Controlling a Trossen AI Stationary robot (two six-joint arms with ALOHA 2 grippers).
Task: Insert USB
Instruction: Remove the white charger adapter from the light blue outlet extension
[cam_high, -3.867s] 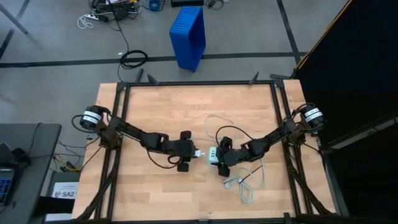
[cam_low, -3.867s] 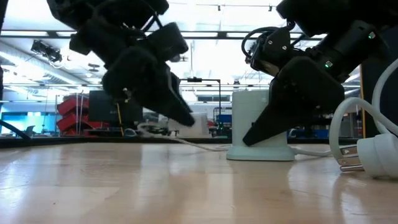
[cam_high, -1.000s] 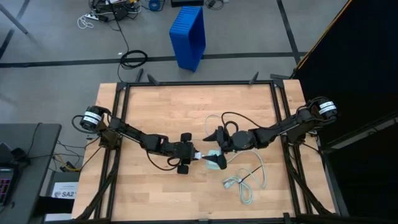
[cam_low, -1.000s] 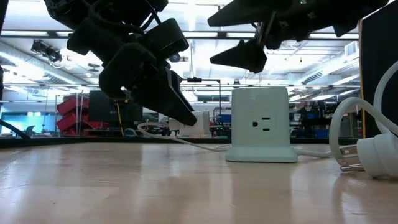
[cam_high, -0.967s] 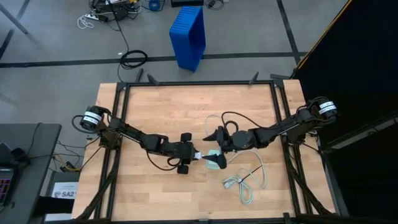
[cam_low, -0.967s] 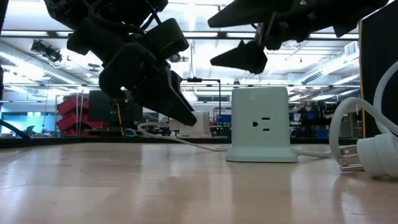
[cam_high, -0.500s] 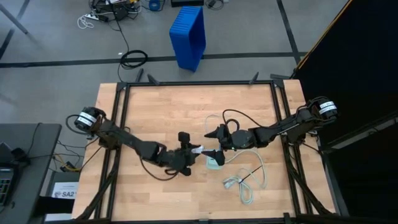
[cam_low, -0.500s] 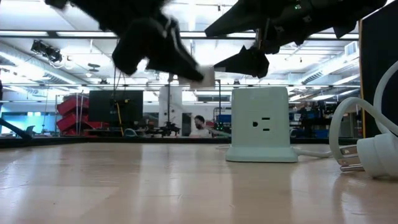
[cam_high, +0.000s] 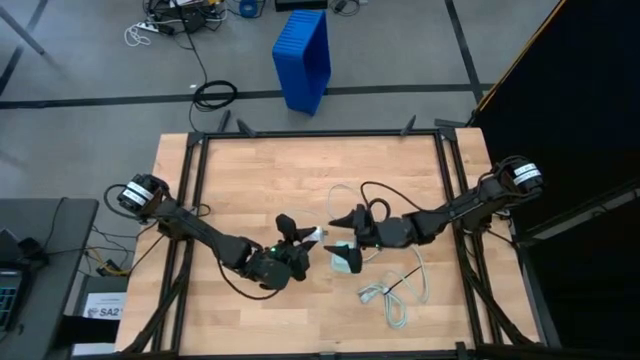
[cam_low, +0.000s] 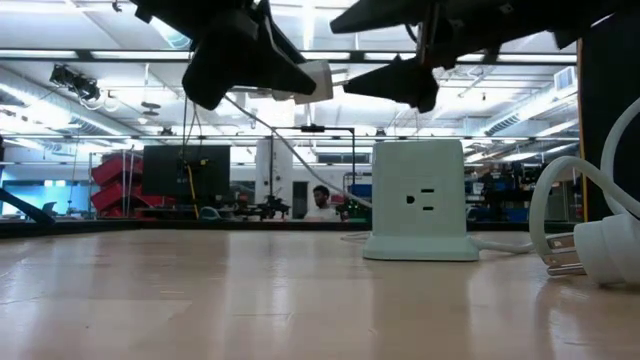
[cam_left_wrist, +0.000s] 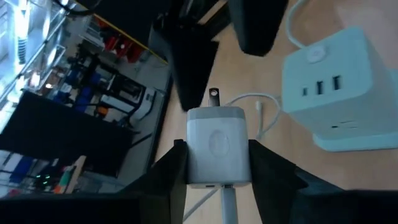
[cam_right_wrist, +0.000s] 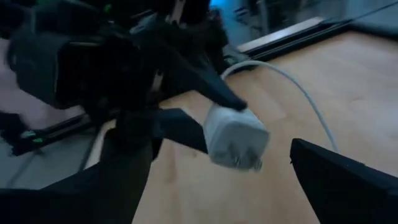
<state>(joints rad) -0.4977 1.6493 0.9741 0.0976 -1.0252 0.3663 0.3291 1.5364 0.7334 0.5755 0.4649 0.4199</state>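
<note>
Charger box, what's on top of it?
Nothing touches the charger block. The right tool hangs open above it, apart, hiding part of its top from overhead. The left tool holds the USB plug nearby.

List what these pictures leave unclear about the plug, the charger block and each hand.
- USB plug: high view too small; left hand covers its sides.
- Charger block: right hand overlaps it from above.
- Charger ports: hidden in low view, only a socket face shows.
- Right wrist view: blurred.
</note>
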